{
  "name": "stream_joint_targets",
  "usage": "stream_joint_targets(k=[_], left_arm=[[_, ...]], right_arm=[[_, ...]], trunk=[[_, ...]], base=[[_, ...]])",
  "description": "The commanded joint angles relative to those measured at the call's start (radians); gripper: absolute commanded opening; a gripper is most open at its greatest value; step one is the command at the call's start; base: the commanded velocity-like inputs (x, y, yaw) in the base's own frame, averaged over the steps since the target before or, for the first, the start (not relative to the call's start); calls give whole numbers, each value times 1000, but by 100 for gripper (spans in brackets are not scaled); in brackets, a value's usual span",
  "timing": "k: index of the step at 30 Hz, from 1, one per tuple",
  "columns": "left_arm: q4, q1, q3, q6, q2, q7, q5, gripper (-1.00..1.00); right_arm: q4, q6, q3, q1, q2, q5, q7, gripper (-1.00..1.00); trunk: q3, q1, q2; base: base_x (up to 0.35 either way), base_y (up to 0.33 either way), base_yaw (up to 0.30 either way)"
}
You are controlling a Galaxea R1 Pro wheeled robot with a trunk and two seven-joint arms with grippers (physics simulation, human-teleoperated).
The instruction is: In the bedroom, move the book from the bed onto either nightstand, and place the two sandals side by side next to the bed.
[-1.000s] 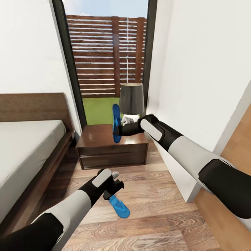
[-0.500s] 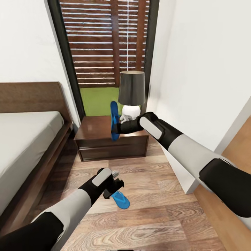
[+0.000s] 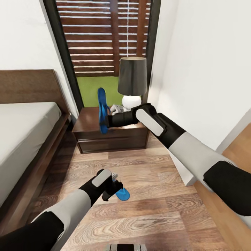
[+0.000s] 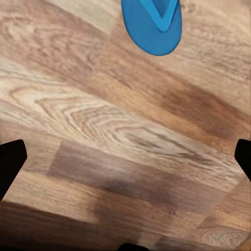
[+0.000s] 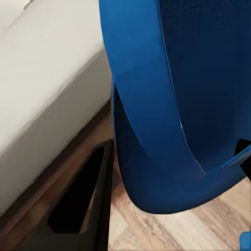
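Head view tilted down since a second ago: less window, more floor. Bed at left, nightstand ahead under a grey lamp. Right gripper clamped on one blue sandal, held on edge in the air in front of the nightstand, carried leftward toward the bed over that second. Left gripper spread wide and empty above the second sandal, flat on the floor. Likely step: bringing the pair together. Book unseen. No legible writing or labels.
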Motion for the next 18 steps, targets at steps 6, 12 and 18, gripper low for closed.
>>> stream_joint_targets(k=[6,12,18], left_arm=[[1,-1,-2,3,0,4,0,100],[4,-1,-1,2,0,4,0,100],[5,-1,-1,1,0,4,0,100]], right_arm=[[-34,70,-108,-2,1,6,7,-100],[-45,124,-145,-2,2,6,7,-100],[-47,135,-151,-2,3,6,-6,-100]], trunk=[[-34,2,-2],[-67,5,-3],[-94,8,-5]], base=[[0,0,0],[0,0,0],[0,0,0]])
